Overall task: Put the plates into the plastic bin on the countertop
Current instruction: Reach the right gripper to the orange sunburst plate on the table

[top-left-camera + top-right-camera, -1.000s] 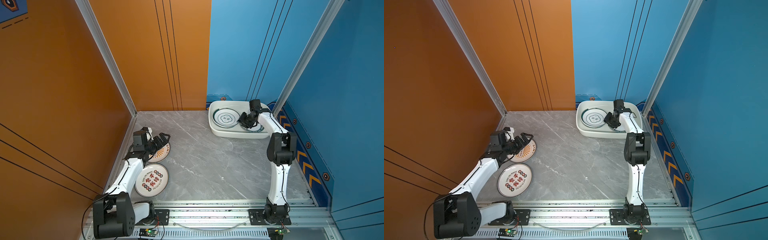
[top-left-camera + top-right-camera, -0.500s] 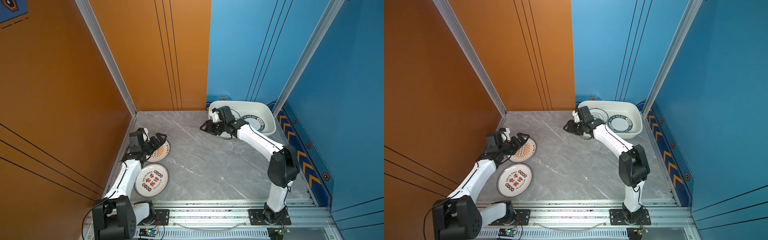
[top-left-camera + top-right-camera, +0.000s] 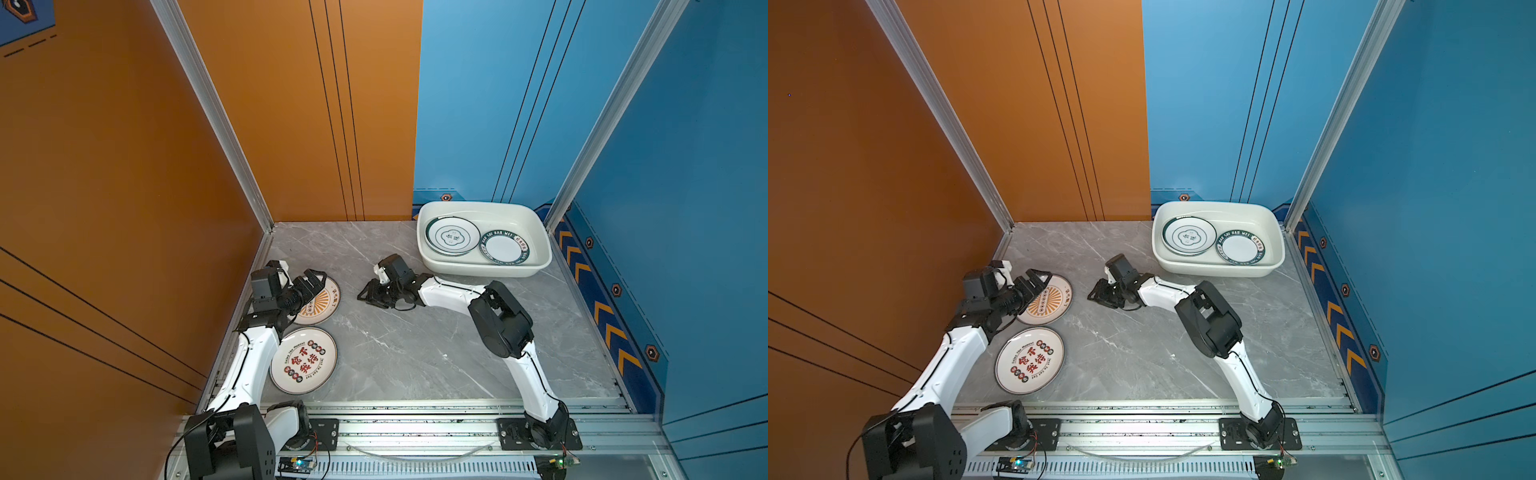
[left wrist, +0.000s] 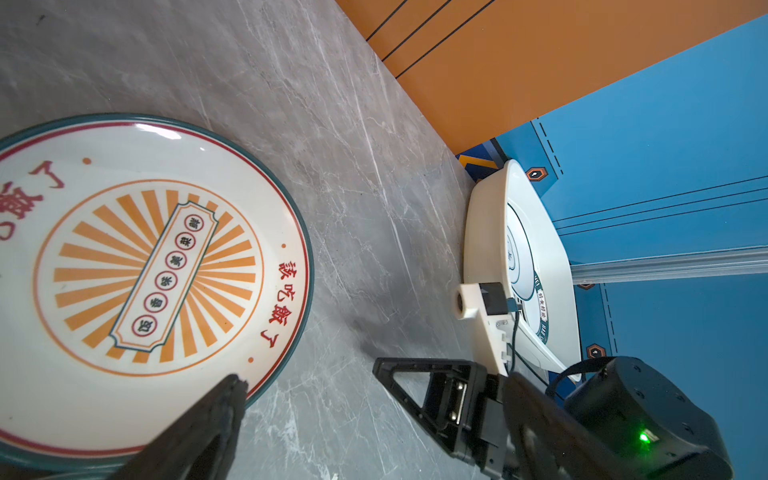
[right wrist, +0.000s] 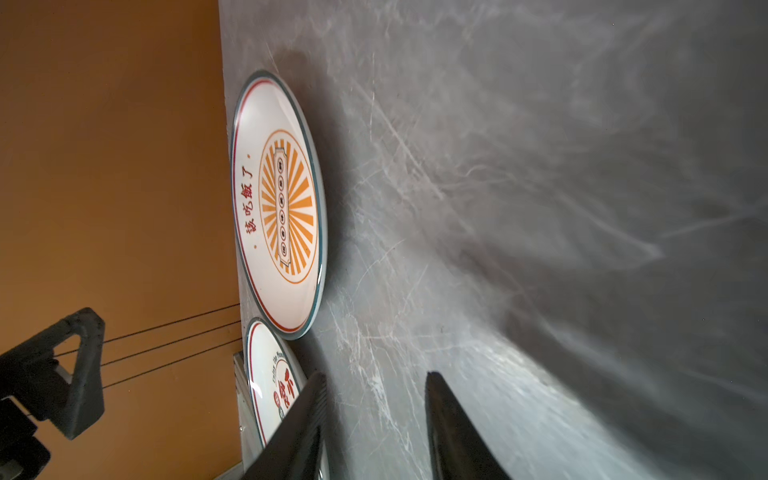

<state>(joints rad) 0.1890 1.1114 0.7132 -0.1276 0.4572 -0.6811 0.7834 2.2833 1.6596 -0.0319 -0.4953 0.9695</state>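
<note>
One grey countertop (image 3: 415, 353) carries everything. At its far right corner sits the white bin (image 3: 498, 214). Inside, a clover plate (image 3: 452, 237) tops a stack, and a lettered plate (image 3: 504, 247) lies just beside it, touching. Two more plates lie flat on the countertop by the left wall: a sunburst plate (image 3: 324, 303) and, nearer the rail, a red-character plate (image 3: 303, 360). The left gripper (image 3: 311, 283) hangs spread wide over the sunburst plate's rim, grasping nothing. The right gripper (image 3: 368, 296) sits low above bare countertop between bin and sunburst plate, fingers partly apart, empty.
</note>
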